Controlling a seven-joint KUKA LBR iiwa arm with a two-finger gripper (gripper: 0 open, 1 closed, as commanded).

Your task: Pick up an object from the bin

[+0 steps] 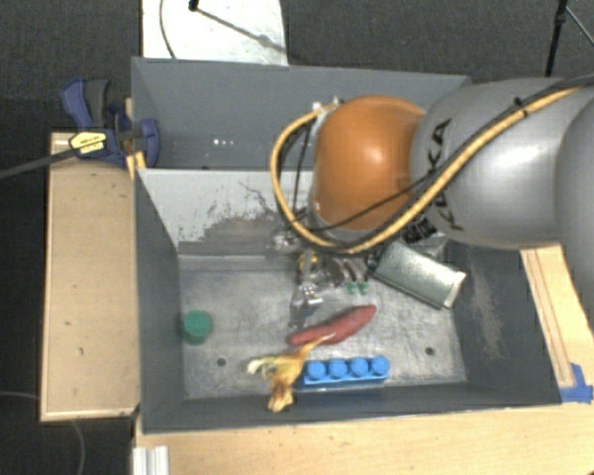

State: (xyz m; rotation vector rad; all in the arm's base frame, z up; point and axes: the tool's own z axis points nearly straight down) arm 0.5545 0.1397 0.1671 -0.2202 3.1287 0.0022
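My gripper [309,300] reaches down under the orange cover in the middle of the bin, its metal fingers just above the left end of a red chilli-shaped thing [335,327] lying on the floor. Nothing shows between the fingers. A blue block with round studs [345,371] lies just in front of the red thing, near the front wall. A yellow, ragged toy [280,376] sits at the blue block's left end. A grey-white oblong box [419,273] lies tilted to the gripper's right, partly under the arm.
A small green cap-like cylinder [196,327] stands alone at the bin's left side. The arm and its orange cover hide much of the bin's back right. The left end of the floor holds only the green piece.
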